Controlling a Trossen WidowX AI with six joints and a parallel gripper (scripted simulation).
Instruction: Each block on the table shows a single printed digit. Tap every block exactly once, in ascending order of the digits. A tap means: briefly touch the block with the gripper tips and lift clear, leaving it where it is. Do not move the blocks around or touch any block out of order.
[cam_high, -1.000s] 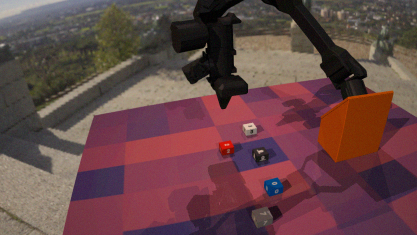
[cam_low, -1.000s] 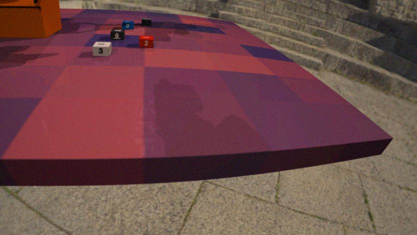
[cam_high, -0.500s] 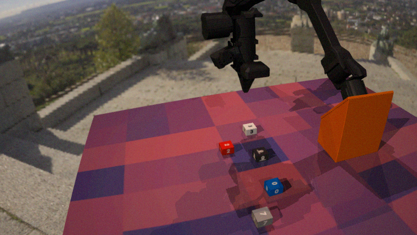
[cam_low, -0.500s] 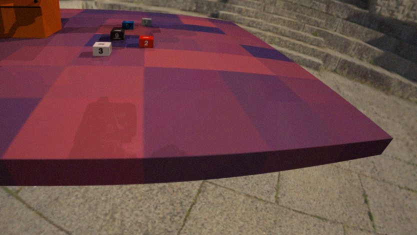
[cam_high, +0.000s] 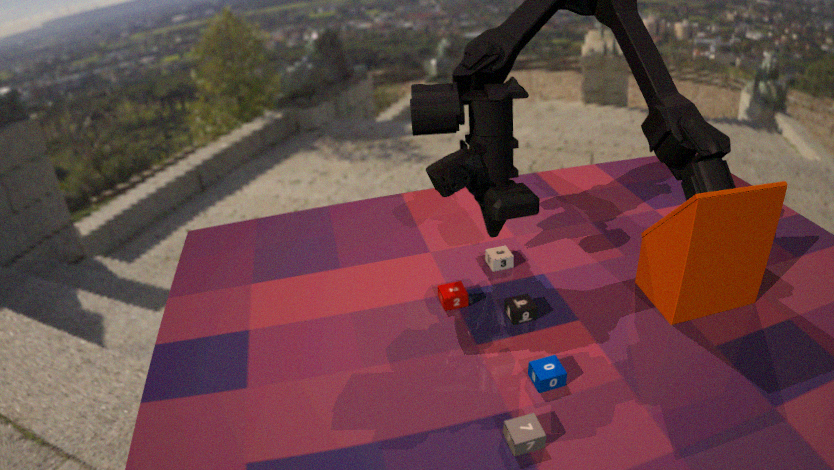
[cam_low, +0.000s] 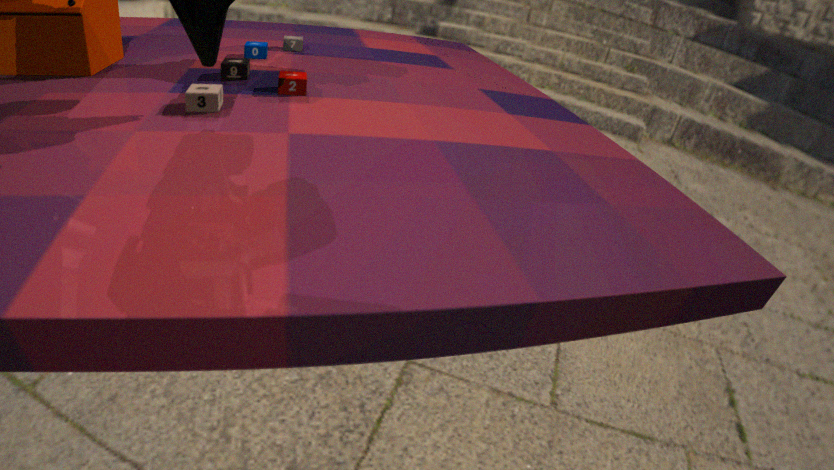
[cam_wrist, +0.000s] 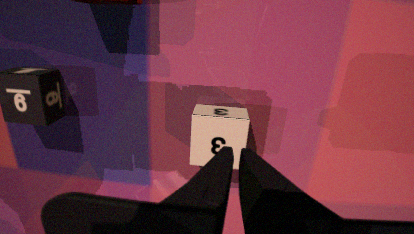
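My gripper (cam_high: 494, 234) (cam_low: 208, 65) (cam_wrist: 235, 156) is shut and empty, its tips together a little above the white block with the digit 3 (cam_high: 499, 259) (cam_low: 203, 99) (cam_wrist: 220, 132), not touching it. The red block with a 2 (cam_high: 452, 296) (cam_low: 291, 84) sits beside it. The black block with an underlined 6 (cam_high: 520, 309) (cam_low: 234, 69) (cam_wrist: 30, 97) lies close to both. The blue block with a 0 (cam_high: 547, 373) (cam_low: 255, 50) and the grey block with a 7 (cam_high: 524, 434) (cam_low: 292, 43) stand farther off, near the top camera.
An orange wedge-shaped box (cam_high: 723, 256) (cam_low: 102, 40) stands on the table (cam_high: 204, 262) (cam_low: 408, 233) near the arm's base. The arm reaches over the table from the back right in the top view. Shadows of the arm fall across the table.
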